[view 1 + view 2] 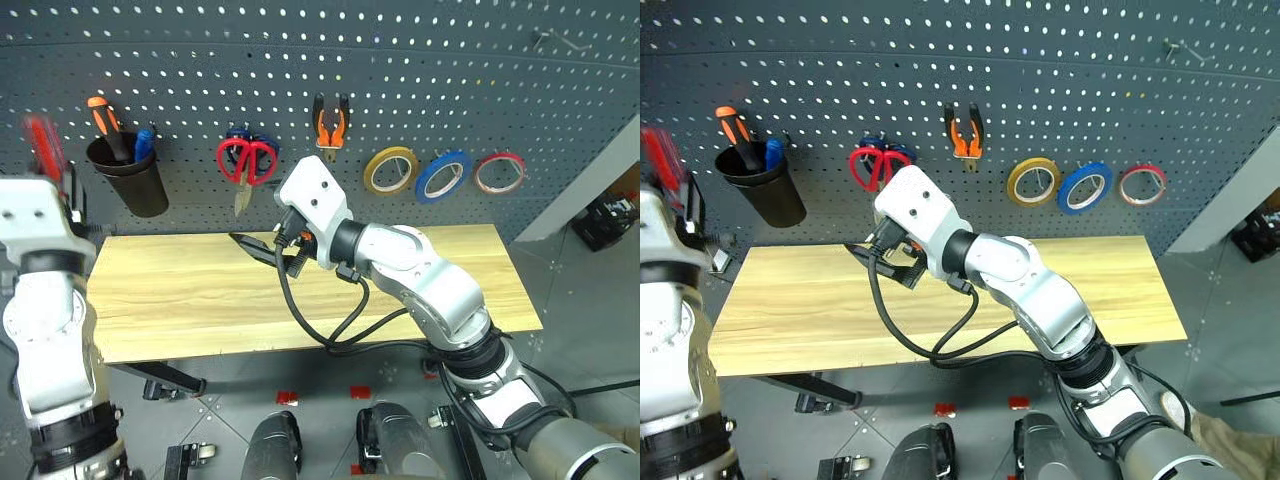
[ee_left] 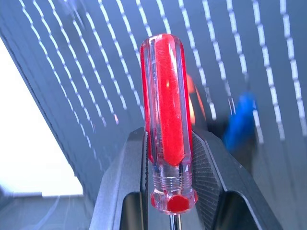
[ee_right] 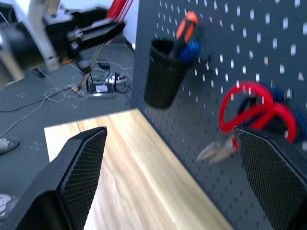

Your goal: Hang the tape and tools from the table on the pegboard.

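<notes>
While the left pincer (image 2: 172, 191) grips the red screwdriver (image 2: 168, 120) near the pegboard (image 1: 450, 80), the right pincer (image 3: 172, 177) hangs wide open over the surface (image 1: 200, 290)

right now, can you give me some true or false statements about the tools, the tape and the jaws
1. The left gripper is shut on the clear red-handled screwdriver. True.
2. The flat blue tape roll lies on the light wooden table. False: it hangs on the dark grey pegboard.
3. The right gripper has its jaws open, holding nothing. True.
4. The red-handled scissors sit in the black cup. False: they hang on the pegboard beside it.
</notes>
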`<state>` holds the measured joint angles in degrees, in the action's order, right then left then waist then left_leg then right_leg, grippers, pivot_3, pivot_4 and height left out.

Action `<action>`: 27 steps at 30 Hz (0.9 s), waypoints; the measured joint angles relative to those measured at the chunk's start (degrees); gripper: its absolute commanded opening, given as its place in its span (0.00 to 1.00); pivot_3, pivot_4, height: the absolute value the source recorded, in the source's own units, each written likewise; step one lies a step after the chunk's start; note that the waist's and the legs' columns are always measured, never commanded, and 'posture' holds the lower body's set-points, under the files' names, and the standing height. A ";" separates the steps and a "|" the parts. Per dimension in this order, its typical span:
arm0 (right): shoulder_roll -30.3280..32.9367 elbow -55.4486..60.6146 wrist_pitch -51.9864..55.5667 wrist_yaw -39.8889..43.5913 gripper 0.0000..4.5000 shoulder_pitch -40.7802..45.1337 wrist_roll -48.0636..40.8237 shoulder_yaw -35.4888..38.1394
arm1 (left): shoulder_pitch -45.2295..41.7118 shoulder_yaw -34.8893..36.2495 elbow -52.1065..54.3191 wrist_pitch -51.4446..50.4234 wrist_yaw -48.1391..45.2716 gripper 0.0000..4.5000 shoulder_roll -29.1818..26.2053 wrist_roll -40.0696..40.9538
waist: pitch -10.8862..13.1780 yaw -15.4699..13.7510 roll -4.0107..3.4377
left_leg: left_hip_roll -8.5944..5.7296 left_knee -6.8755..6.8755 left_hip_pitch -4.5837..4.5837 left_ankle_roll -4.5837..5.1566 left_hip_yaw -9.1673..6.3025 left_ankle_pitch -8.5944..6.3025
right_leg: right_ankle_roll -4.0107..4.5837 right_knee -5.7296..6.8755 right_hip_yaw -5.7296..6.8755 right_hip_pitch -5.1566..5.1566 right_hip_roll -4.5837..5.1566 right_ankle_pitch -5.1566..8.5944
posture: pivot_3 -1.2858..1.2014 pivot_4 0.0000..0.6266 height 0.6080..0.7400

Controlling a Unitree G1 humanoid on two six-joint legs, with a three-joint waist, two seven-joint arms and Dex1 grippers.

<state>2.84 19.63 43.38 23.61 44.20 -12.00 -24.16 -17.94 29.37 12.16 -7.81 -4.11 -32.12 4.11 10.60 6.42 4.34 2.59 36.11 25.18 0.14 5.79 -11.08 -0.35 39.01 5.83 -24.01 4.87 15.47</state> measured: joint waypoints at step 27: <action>-1.87 -3.99 -1.42 -1.20 1.00 2.13 4.27 0.31 | -29.59 -10.56 -56.70 31.79 -0.10 0.20 -7.12 -2.58 | -1.47 8.88 -0.14 | 0.02 0.05 -0.15 -0.08 0.25 0.21 | -0.04 0.27 -0.38 -0.04 -0.06 -0.12 | 0.40 0.11 1.00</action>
<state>0.97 15.63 41.96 22.41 46.33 -7.73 -23.85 -47.52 18.82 -44.53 23.99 -4.21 -39.23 1.53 9.13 15.30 4.20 2.61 36.16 25.04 0.06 6.04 -10.87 -0.39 39.29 5.45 -24.05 4.82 15.35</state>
